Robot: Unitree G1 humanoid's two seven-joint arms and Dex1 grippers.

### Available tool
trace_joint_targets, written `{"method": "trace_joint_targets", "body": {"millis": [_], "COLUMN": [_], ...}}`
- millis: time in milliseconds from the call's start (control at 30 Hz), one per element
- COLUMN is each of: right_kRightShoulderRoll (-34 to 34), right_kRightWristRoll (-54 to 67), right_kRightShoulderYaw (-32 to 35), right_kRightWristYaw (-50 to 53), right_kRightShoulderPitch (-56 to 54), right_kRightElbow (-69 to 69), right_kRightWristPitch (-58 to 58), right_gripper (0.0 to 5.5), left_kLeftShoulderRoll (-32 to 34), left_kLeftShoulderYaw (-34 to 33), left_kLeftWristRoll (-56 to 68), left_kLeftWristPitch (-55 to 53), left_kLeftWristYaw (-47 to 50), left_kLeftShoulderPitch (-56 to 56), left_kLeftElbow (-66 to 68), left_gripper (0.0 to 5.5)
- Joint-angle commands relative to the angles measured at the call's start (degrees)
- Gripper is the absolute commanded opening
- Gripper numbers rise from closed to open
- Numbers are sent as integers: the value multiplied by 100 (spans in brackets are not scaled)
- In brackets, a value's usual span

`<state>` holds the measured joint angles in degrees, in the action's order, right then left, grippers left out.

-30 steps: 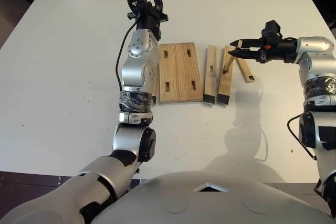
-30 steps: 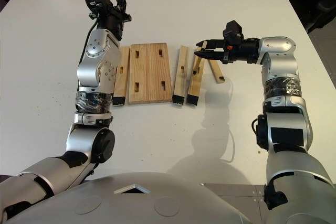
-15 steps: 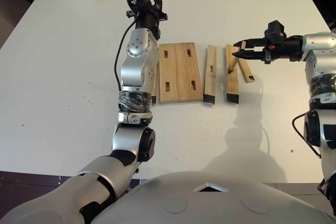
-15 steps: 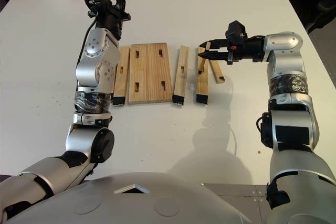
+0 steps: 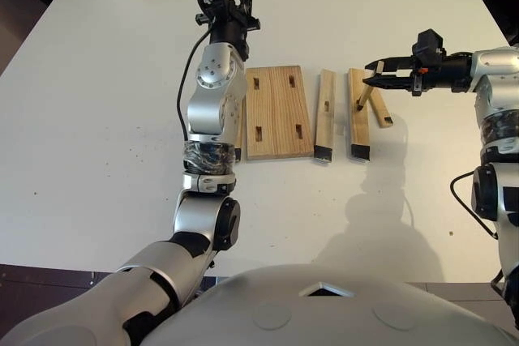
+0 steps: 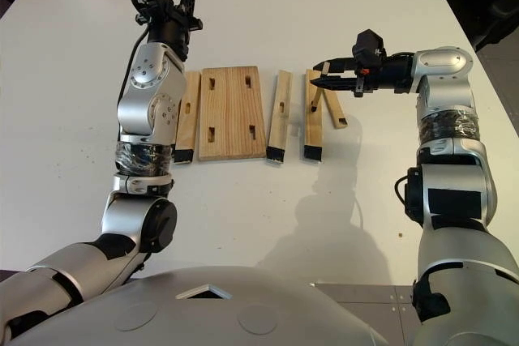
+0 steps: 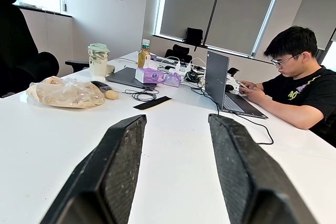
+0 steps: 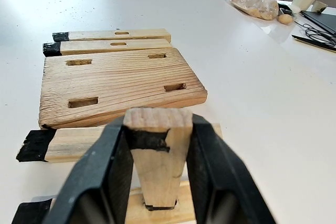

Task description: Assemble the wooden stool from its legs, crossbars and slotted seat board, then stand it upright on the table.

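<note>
- We clench the crossbar in our right fingers, its tip in a leg's slot on the counter.
- Left fingers: released, aloft.
- Tilted, it may jam or shift the unheld leg.

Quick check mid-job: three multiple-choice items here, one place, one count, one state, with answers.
1. The crossbar in the right tool has its lower end: A in the rightmost leg's slot; B lying flat; C in mid-air.
2. Slots in the seat board: A two; B four; C six.
3. The left tool is: A shut on a leg; B shut, empty; C open, empty.
Answers: A, its end stands in the slot; B, four cut-outs show; C, fingers apart, nothing between.
</note>
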<state>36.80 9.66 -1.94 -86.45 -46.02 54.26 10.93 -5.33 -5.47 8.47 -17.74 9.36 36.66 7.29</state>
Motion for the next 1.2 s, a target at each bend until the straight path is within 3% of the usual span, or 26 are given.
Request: {"method": "trace_joint_targets", "body": {"millis": [33,467,1200], "right_kRightShoulderRoll": [-31,-92,-208], "right_kRightWristRoll": [-104,242,-378], "right_kRightShoulderYaw": [-34,98,-391], "right_kRightWristYaw": [-60,-234,496], "right_kRightShoulderPitch": [-18,641,1099], "right_kRightElbow": [65,-556,541], "right_kRightWristPitch": [205,-318,-322], "right_gripper": [129,129,129], "left_kLeftShoulderRoll": [-21,-15,24], "left_kLeftShoulderYaw": [24,21,33], "left_kLeftWristRoll": [-49,-52,-65], "left_kLeftWristPitch": [25,25,-36], "left_kLeftWristYaw": [5,16,-25], "left_kLeftShoulderPitch": [-16,-34,-16], "left_kLeftElbow": [-11,-53,-53], "left_gripper": [218,218,218]}}
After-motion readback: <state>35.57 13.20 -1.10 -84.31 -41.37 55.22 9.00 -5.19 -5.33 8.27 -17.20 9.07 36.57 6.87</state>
